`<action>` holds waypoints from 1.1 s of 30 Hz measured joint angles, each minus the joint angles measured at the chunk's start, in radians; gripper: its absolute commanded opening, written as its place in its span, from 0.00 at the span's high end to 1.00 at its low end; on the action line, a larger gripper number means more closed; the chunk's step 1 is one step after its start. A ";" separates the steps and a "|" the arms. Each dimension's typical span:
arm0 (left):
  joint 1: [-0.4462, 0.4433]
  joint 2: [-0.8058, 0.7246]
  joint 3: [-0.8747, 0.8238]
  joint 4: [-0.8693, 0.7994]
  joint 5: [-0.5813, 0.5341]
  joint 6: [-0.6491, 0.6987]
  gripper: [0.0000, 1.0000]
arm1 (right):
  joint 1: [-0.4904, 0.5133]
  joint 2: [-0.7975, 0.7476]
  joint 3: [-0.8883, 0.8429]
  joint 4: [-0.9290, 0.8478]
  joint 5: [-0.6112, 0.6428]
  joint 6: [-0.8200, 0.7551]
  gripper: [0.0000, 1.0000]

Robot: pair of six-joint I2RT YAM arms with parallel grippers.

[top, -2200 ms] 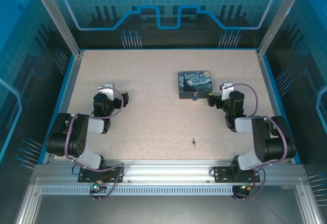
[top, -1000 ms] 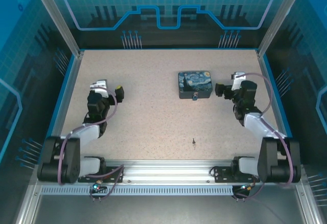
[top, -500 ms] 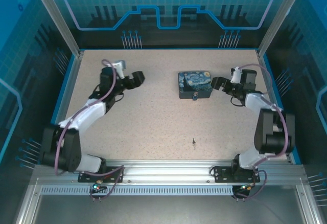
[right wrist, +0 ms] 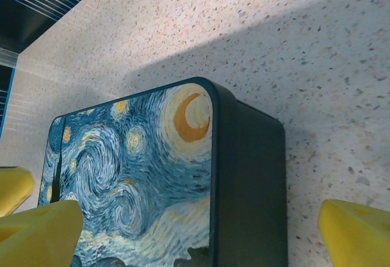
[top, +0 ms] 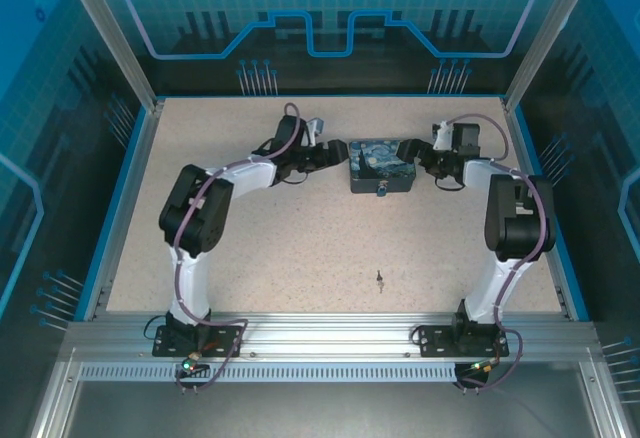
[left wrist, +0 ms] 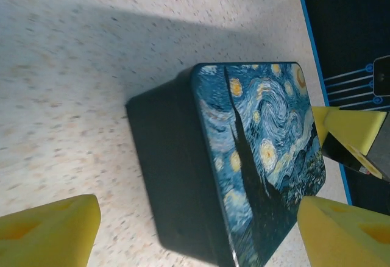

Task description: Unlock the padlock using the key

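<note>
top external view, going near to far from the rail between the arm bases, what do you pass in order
key → padlock → starry-night tin

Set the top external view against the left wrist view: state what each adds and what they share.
Top external adds the tiny blue padlock at the near edge of the rectangular starry-night tin, and the small dark key alone on the speckled table. Left wrist adds the tin's dark side wall close up, flanked by yellow fingertips. Both share the tin and table.
</note>
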 measured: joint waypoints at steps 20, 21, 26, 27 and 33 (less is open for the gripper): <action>-0.034 0.142 0.164 -0.082 0.033 -0.005 0.20 | 0.107 -0.058 -0.030 -0.064 -0.007 0.000 0.00; -0.027 0.125 0.138 -0.082 0.027 0.002 0.20 | 0.123 -0.067 -0.037 -0.066 -0.005 0.001 0.00; 0.010 0.008 -0.043 -0.063 -0.014 0.018 0.20 | 0.226 -0.111 -0.068 -0.082 0.000 0.020 0.00; 0.019 -0.018 -0.082 -0.054 -0.019 0.021 0.20 | 0.248 -0.116 -0.071 -0.085 0.000 0.024 0.00; 0.064 -0.155 -0.273 -0.024 -0.038 0.033 0.20 | 0.358 -0.120 -0.083 -0.104 0.008 0.049 0.00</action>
